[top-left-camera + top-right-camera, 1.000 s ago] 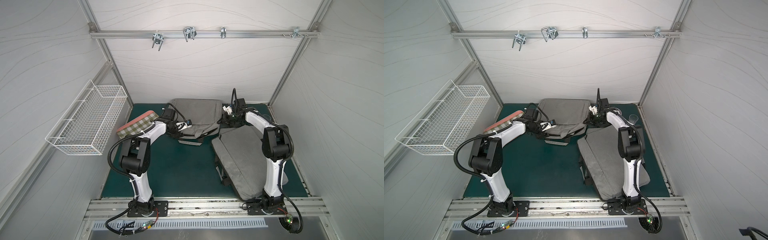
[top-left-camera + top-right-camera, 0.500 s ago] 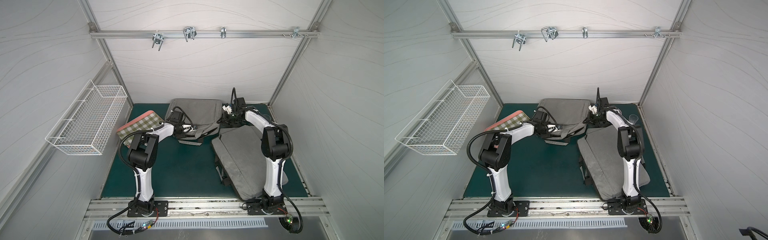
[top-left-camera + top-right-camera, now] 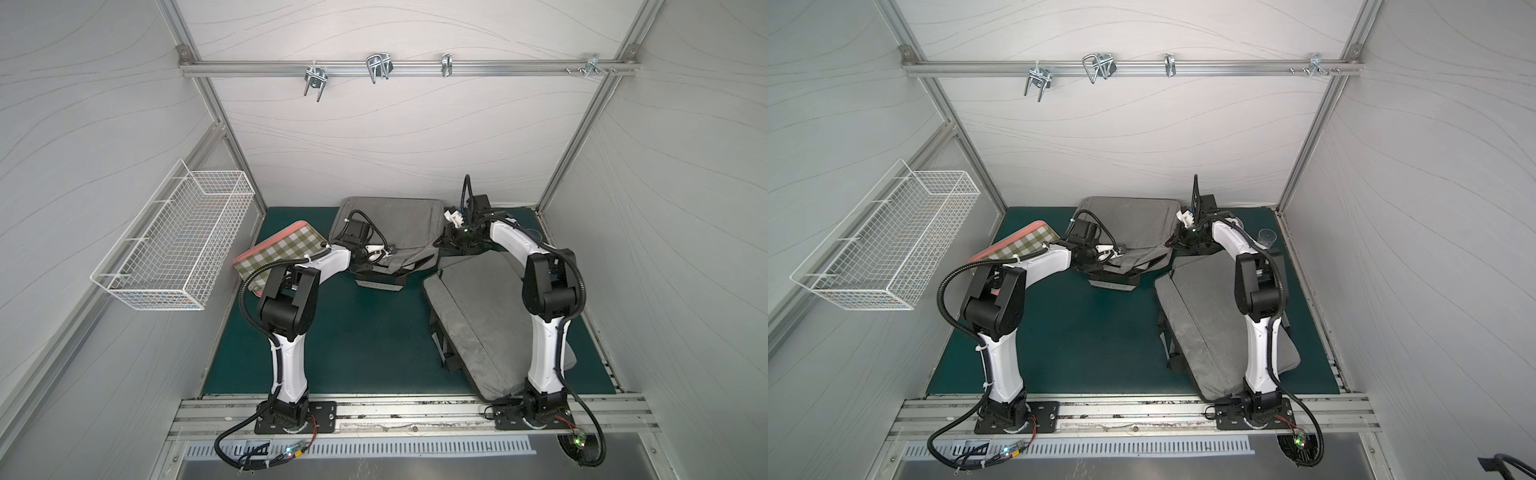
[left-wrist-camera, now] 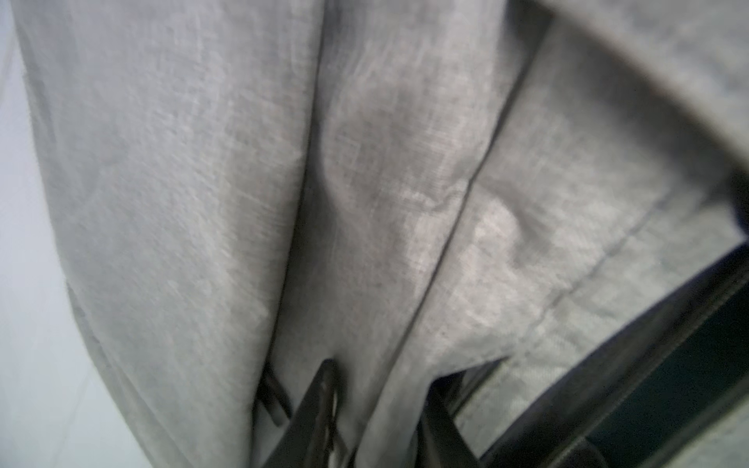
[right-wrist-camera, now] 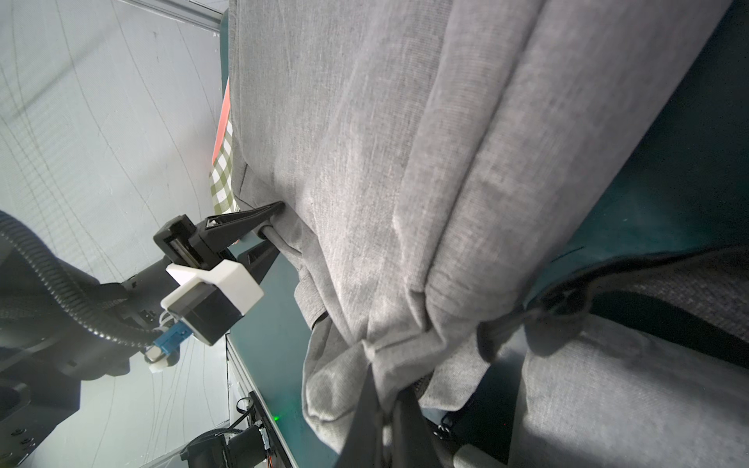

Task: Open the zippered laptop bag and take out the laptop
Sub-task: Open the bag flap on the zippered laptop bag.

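Closing left hand point(image 5: 277, 229) on laptop bag point(image 5: 405, 162)

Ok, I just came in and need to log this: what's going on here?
Two robot arms are working on the grey laptop bag at the back of the green mat. The right gripper pinches a bunched corner of it, and the left gripper is closing on the bag's edge on the other side. No laptop is in sight yet.

left claw point(image 5: 279, 229) advanced, closing on laptop bag point(image 5: 385, 162)
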`<action>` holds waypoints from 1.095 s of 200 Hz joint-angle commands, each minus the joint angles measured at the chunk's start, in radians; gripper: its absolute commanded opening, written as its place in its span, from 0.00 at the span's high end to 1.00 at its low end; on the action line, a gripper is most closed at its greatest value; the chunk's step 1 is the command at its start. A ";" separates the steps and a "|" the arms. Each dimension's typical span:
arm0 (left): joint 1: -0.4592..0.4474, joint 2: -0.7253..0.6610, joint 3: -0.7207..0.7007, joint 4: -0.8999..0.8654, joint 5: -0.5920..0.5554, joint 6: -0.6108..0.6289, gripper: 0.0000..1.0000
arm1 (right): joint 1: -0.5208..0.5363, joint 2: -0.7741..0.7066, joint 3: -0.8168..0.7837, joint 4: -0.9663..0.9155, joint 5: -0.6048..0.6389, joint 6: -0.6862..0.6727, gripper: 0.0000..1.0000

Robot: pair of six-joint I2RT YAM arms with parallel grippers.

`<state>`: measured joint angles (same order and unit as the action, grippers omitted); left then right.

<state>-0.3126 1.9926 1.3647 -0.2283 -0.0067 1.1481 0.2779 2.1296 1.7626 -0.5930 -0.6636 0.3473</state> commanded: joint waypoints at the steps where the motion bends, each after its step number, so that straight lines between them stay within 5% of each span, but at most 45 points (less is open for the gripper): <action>1: 0.003 -0.020 0.060 0.042 -0.002 -0.048 0.84 | 0.017 0.006 0.024 -0.004 -0.059 -0.018 1.00; 41: 0.001 -0.072 0.091 0.045 -0.022 -0.220 0.95 | 0.016 -0.020 -0.016 0.047 -0.028 0.036 1.00; 87: 0.001 -0.102 0.180 -0.036 0.027 -0.426 1.00 | 0.014 -0.078 -0.089 0.099 0.027 0.088 0.54; 131: 0.010 -0.129 0.218 -0.064 0.036 -0.637 1.00 | 0.000 -0.264 -0.256 0.203 0.168 0.158 0.36; 176: 0.012 -0.116 0.321 -0.176 0.016 -0.841 1.00 | 0.023 -0.463 -0.513 0.383 0.242 0.409 0.35; 219: 0.026 -0.117 0.362 -0.205 0.017 -0.991 1.00 | 0.158 -0.556 -0.681 0.518 0.380 0.675 0.42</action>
<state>-0.3031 1.9194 1.6402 -0.4561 0.0109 0.3122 0.3599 1.6073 1.1458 -0.1909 -0.3847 0.8139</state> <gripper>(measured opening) 0.078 0.602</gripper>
